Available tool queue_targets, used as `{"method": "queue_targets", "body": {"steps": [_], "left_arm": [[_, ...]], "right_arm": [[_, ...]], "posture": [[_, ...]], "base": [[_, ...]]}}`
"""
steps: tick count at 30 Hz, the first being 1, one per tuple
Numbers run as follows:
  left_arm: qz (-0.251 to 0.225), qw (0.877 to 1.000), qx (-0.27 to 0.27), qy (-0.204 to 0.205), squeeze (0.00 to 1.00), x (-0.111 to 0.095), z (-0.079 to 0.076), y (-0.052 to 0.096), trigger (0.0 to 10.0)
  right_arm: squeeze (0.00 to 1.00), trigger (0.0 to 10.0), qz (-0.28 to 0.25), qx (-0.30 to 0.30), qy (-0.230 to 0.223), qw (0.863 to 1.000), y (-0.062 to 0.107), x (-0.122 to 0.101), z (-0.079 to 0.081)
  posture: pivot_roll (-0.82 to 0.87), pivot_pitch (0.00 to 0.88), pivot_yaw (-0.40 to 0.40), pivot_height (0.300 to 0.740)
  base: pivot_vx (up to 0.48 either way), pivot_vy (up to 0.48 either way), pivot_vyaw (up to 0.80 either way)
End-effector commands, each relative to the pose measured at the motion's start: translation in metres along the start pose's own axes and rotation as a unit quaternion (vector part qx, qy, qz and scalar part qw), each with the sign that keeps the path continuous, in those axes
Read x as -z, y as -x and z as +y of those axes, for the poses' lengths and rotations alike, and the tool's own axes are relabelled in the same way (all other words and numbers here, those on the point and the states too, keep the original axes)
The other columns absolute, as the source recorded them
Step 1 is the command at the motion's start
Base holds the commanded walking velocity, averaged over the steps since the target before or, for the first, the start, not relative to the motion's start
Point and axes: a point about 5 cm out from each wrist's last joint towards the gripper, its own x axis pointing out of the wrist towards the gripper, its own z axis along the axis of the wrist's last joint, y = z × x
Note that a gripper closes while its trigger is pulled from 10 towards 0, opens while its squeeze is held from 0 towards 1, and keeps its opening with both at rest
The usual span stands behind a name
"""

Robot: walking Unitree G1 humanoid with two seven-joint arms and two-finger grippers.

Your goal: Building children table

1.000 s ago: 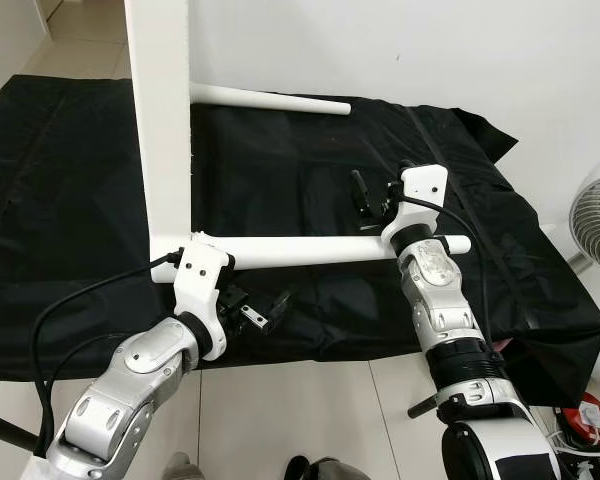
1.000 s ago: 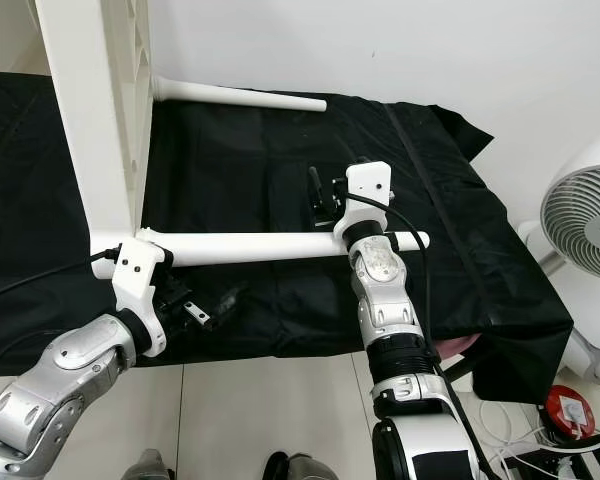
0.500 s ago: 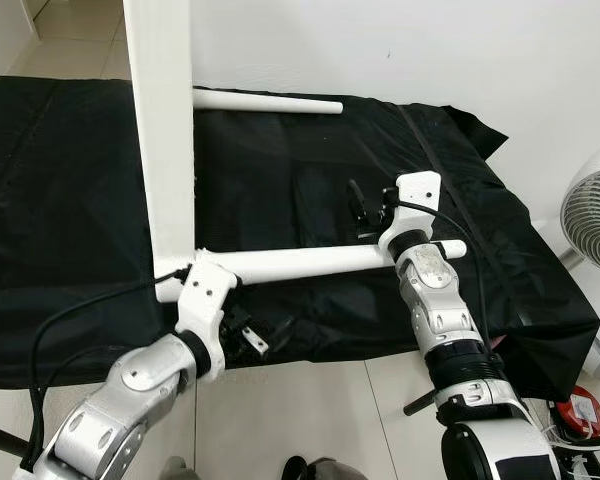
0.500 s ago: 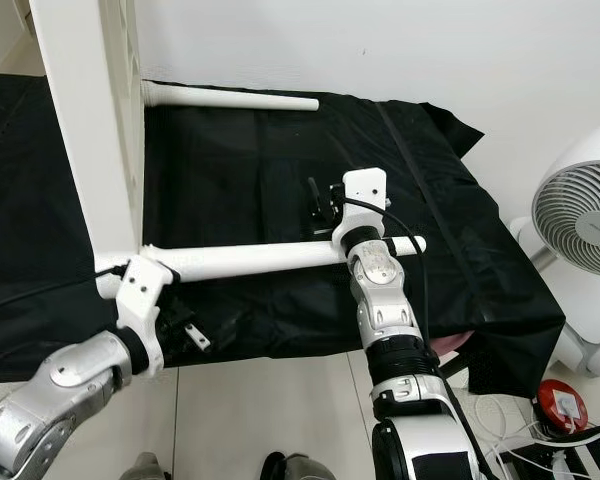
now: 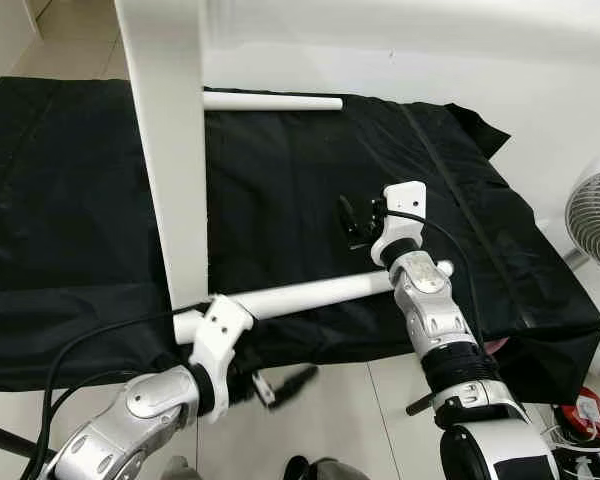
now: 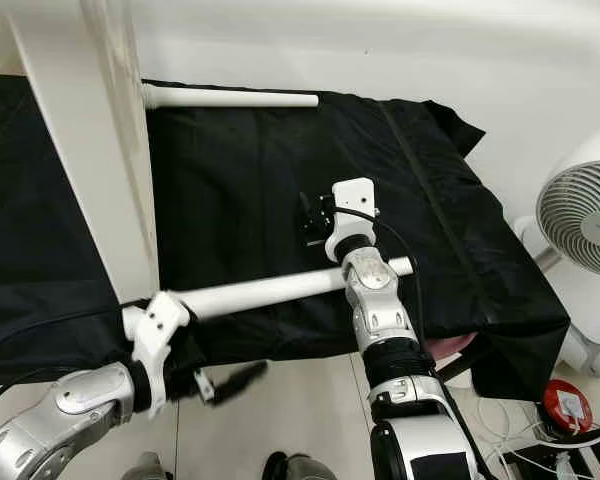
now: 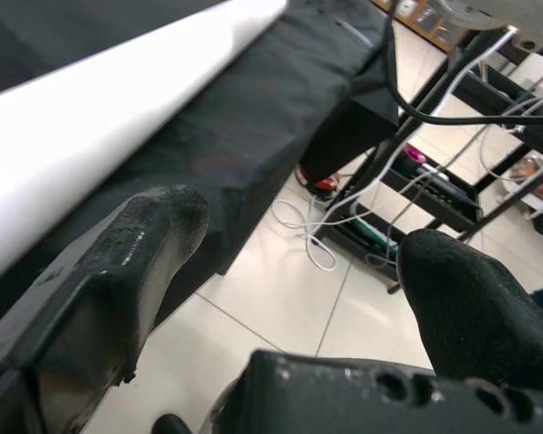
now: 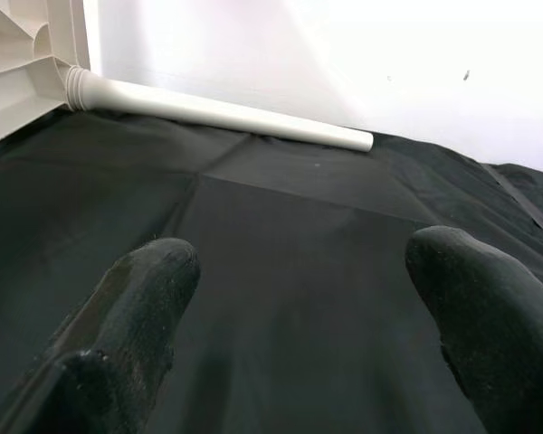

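The left gripper (image 5: 280, 385) is hanging with fingers spread, empty, just below the near table leg (image 5: 310, 293). The right gripper (image 5: 356, 222) — also spread, empty — is hovering over the black cloth (image 5: 280, 180), beyond that leg, facing the far leg (image 8: 217, 113) on the white tabletop (image 5: 170, 150).

White table panel (image 5: 170, 150): smooth, painted-looking, slight sheen. Round white legs (image 5: 310, 294): smooth, satin. Black cloth sheet (image 5: 310, 190): matt, creased. Left claw fingers (image 7: 118, 271): black, rough, scuffed. Pale floor tiles (image 5: 310, 410): glossy.
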Motion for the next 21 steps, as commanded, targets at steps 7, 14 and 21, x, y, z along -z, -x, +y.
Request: {"method": "queue_targets", "body": {"steps": [7,14,21], "left_arm": [[0.076,0.995,0.045,0.056,0.0,0.034,-0.014,0.021,10.0],[0.087,0.994,0.016,0.066,0.0,0.043,-0.011,0.039,10.0],[0.148,0.986,-0.028,0.069,0.0,0.082,-0.005,0.051,10.0]], "right_arm": [[0.0,10.0,0.008,0.003,0.0,1.0,-0.002,0.001,-0.006],[0.0,10.0,0.01,0.004,0.004,1.0,0.0,0.003,-0.009],[0.0,10.0,0.004,-0.01,-0.008,1.0,0.006,0.008,-0.004]], "posture": [[0.1,0.131,-0.117,0.74],[0.12,0.13,-0.118,0.74],[0.12,0.119,-0.117,0.74]], "base": [[0.0,0.0,0.0],[0.0,0.0,0.0],[0.0,0.0,0.0]]}}
